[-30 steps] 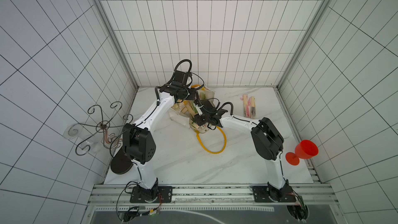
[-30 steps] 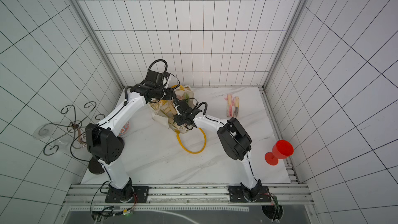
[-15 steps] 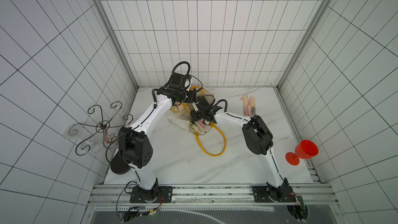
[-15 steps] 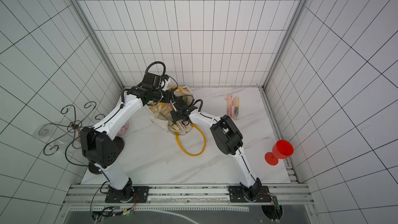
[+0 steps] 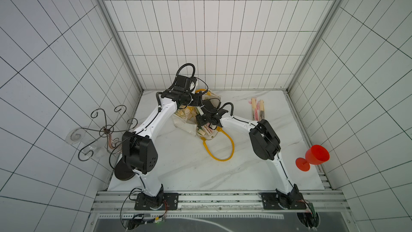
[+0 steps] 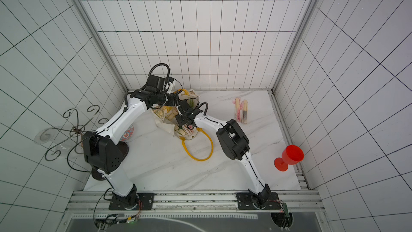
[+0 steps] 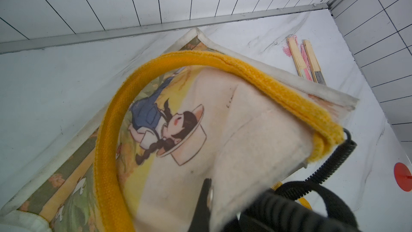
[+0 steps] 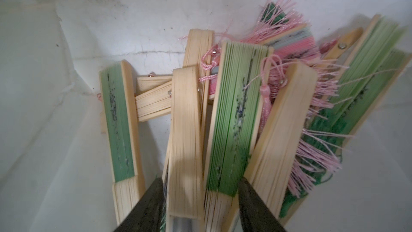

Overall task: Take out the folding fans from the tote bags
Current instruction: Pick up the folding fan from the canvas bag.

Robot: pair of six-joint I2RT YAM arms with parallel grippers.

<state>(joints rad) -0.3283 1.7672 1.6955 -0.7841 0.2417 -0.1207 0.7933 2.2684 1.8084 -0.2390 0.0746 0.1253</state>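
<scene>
The tote bag (image 5: 185, 123) (image 6: 162, 124) lies at the back of the table, cream canvas with a cartoon print (image 7: 245, 119). My left gripper (image 5: 197, 101) (image 7: 210, 188) is shut on its upper edge and holds the mouth open. My right gripper (image 5: 201, 123) (image 8: 198, 184) reaches inside the bag. Its jaws sit open on either side of two folding fans, one bare bamboo (image 8: 185, 130) and one green (image 8: 234, 119). Several more fans with pink and green tassels lie around them. Two fans (image 5: 256, 110) (image 6: 240, 113) (image 7: 307, 63) lie side by side on the table, right of the bag.
One yellow handle (image 5: 231, 150) loops onto the marble in front of the bag; another (image 7: 107, 130) arches over it. A red goblet (image 5: 316, 155) stands at the right edge. A wire stand (image 5: 104, 130) and a patterned bowl (image 6: 127, 133) are at the left.
My right arm has swung its elbow inward and pushed the gripper further into the bag's mouth. The left gripper has shifted slightly to the left, still on the bag's edge.
</scene>
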